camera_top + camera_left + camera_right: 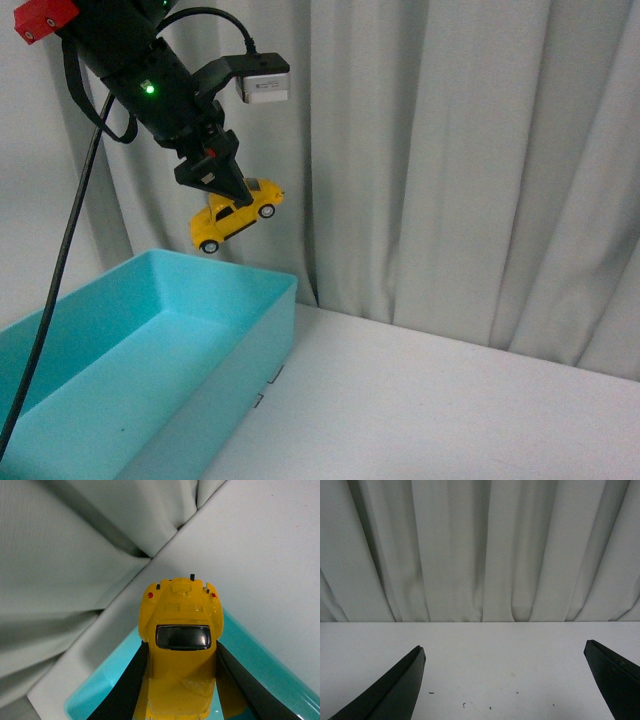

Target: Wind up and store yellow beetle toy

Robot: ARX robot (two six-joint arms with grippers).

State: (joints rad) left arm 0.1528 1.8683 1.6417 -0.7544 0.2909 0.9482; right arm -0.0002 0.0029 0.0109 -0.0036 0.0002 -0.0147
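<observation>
The yellow beetle toy (pixel 237 219) is a small glossy yellow car with black wheels. My left gripper (pixel 232 195) is shut on it and holds it in the air, above the far end of the turquoise bin (pixel 150 350). In the left wrist view the toy (pixel 180 645) sits between the two black fingers (pixel 127 685), its dark window facing the camera, with the bin's far corner (pixel 95 692) below it. My right gripper (pixel 505 650) is open and empty over the white table (pixel 485 665). It is not in the front view.
A grey-white curtain (pixel 450 160) hangs along the back of the table (pixel 430 410). The turquoise bin takes up the left side. A black cable (pixel 60 270) runs down from the left arm in front of the bin. Small dark specks (pixel 464 705) lie on the table.
</observation>
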